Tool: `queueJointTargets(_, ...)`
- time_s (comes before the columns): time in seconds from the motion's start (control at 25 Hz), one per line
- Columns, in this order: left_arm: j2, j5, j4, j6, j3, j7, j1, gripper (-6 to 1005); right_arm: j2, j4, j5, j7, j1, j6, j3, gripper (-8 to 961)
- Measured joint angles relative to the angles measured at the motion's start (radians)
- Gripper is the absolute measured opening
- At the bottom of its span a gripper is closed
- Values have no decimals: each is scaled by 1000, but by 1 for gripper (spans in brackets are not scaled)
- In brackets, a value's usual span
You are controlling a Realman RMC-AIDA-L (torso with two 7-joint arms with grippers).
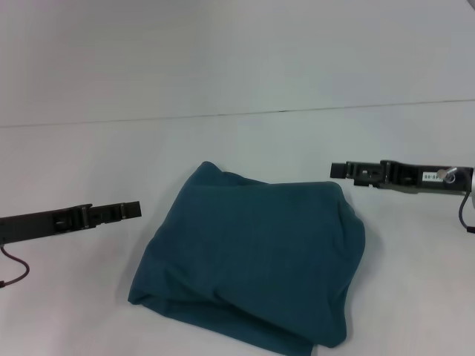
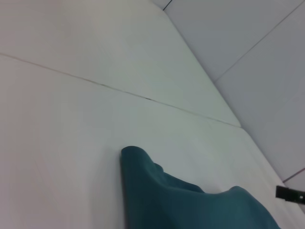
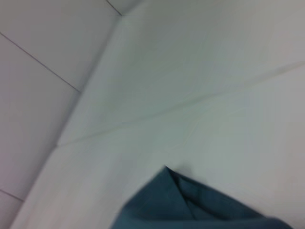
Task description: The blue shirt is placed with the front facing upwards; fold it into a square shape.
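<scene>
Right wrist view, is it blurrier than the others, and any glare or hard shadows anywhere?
Right wrist view: softest, the blue shirt has fuzzy edges. Left wrist view: sharper, fold edges crisp. Head view: even, diffuse light on the table, no glare, only faint shadow along the shirt's edge.

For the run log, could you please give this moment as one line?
blue shirt: folded, plain side up | left pincer: beside it, apart | right pincer: far corner

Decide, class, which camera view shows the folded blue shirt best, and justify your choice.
The head view: nearly the whole folded blue shirt shows there, lying between the two grippers. The left wrist view catches only one corner and its upper edge; the right wrist view shows just one pointed corner.
</scene>
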Motion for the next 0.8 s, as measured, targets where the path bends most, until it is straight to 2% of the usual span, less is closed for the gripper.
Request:
queueJointTargets(0.12, -2, -7, -3, 1, 4, 1, 0, 632, 6, -23, 26, -21, -6, -30, -2, 890)
queueJointTargets(0.36, -8, -7, -6, 3, 5, 10, -2, 633, 23, 32, 30, -147, 16, -21, -10, 720)
queueJointTargets(0.56, -10, -8, -6, 3, 5, 12, -4, 635, 28, 90, 22, -219, 30, 23, -19, 477)
queueJointTargets(0.8, -12, -9, -11, 3, 5, 22, -4, 636, 38, 130, 22, -274, 35, 119, -72, 301)
